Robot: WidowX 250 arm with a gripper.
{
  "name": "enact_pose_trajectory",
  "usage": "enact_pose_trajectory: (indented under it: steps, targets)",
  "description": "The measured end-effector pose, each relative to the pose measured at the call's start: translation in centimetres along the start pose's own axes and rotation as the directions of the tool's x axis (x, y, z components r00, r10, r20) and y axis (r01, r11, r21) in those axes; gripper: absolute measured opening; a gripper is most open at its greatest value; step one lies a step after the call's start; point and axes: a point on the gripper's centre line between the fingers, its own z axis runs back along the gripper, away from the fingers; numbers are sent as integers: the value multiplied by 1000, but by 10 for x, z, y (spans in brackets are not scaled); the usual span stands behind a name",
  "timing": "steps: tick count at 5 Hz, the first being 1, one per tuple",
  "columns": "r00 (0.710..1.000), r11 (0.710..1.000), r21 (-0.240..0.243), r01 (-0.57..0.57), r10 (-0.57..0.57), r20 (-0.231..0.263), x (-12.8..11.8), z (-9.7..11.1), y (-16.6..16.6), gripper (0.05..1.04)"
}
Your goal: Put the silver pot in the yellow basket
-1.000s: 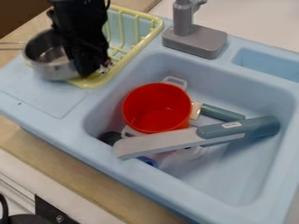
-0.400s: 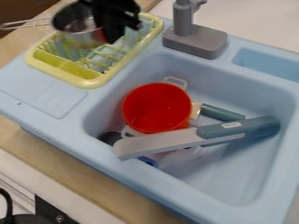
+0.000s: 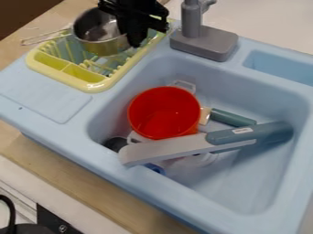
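Silver pot (image 3: pixel 105 48) and end effector (image 3: pixel 132 39) have shifted toward 3 o'clock. The end effector appears to pinch the pot's 3 o'clock side. The pot is over the yellow basket's (image 3: pixel 93 86) far part; whether it rests there, I cannot tell. Its handle (image 3: pixel 44 38), overhanging at 9 o'clock, could catch the rim and tip the pot on release.

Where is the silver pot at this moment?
In the camera view, the silver pot is at the upper left, over the yellow basket and beside the gripper, its wire handle pointing left.
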Motion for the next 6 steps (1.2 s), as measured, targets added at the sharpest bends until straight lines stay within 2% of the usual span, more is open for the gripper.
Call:
enact_pose_trajectory:
  steps: [1, 3, 4, 5, 6]
  targets:
    - [998, 998, -4, -66, 66, 5, 3, 1, -1, 66]
    - [979, 979, -18, -203, 202, -27, 11, -7, 0, 66]
    - [971, 969, -58, -240, 239, -18, 14, -9, 1, 66]
    - [951, 946, -107, -306, 308, -2, 15, -15, 8, 65]
    - [953, 949, -104, -297, 301, 30, 9, -18, 6, 65]
